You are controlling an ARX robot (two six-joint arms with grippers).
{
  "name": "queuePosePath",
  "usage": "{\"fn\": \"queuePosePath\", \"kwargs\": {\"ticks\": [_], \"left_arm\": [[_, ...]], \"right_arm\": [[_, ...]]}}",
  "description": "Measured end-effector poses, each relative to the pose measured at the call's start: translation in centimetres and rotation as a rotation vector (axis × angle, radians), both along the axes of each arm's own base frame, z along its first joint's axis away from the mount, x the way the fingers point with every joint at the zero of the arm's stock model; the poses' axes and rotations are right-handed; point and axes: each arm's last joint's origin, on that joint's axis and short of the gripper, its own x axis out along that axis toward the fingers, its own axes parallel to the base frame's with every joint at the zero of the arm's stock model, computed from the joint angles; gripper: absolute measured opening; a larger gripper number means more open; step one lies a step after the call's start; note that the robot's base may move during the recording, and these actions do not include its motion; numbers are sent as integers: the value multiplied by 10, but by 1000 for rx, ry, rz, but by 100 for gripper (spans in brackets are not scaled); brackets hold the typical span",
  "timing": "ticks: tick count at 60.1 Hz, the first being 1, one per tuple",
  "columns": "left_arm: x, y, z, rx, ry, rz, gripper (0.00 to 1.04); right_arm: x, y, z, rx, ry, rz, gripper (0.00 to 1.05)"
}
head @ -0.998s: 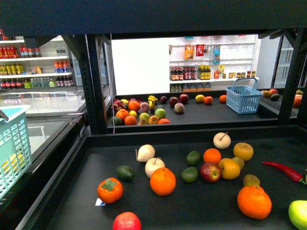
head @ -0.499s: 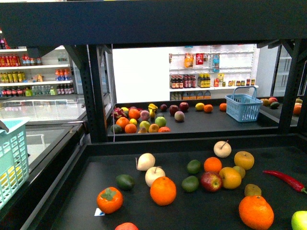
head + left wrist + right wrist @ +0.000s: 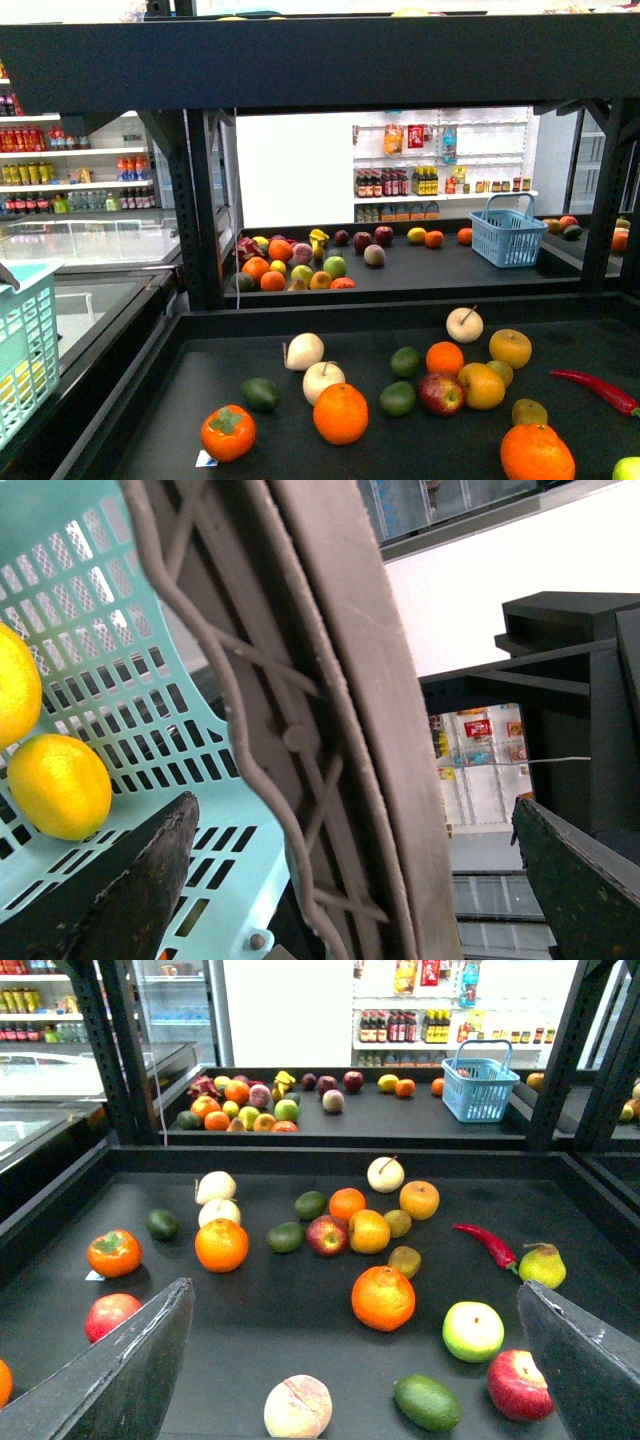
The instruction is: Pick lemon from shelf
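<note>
Lemon (image 3: 410, 12), most likely: only a yellow sliver peeping over the rim of the shelf's (image 3: 330, 60) top tier, too little in view to be sure. Has come into sight only in the last second, as the front view climbs and the fruit on the near worktop (image 3: 200, 360) slides lower in frame. Suggests a lift toward the upper tier, with reaching and grasping not yet begun.

Right hand (image 3: 352, 1290): spread wide, empty, hanging above the near worktop. Left hand (image 3: 352, 805): also spread, pinching nothing, close against a turquoise basket (image 3: 120, 610) with two yellow fruits (image 3: 58, 785) inside.

Worktop matte black with a raised rim, strewn with loose oranges (image 3: 340, 412), pale stemmed fruits, an apple, green fruits and a red chilli (image 3: 598, 388), mostly apart and prone to rolling. Beyond, a second black tier with more fruit and a blue basket (image 3: 508, 228); behind that, white store shelves of bottles (image 3: 395, 180).
</note>
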Motion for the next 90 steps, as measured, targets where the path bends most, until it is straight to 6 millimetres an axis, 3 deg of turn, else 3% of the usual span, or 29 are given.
{"fn": "queuePosePath", "kwargs": {"ticks": [19, 35, 42, 54, 59, 61, 72, 82, 90], "left_arm": [[-24, -26, 13, 217, 240, 39, 97], [-92, -67, 32, 551, 375, -82, 97], [-109, -66, 36, 635, 389, -72, 97], [-116, -58, 31, 640, 427, -53, 96], [-128, -75, 32, 869, 133, -208, 81], [-142, -95, 32, 1000, 26, -231, 72], [-218, -168, 20, 1153, -23, -272, 35], [-270, -171, -19, 1173, -63, -235, 2], [-283, -171, -63, 1175, -36, -252, 3]], "right_arm": [[0, 0, 0, 0, 0, 0, 97], [0, 0, 0, 0, 0, 0, 97], [0, 0, 0, 0, 0, 0, 97], [0, 0, 0, 0, 0, 0, 97], [0, 0, 0, 0, 0, -2, 97], [0, 0, 0, 0, 0, -1, 97], [0, 0, 0, 0, 0, -1, 97], [0, 0, 0, 0, 0, -1, 97], [0, 0, 0, 0, 0, -1, 97]]}}
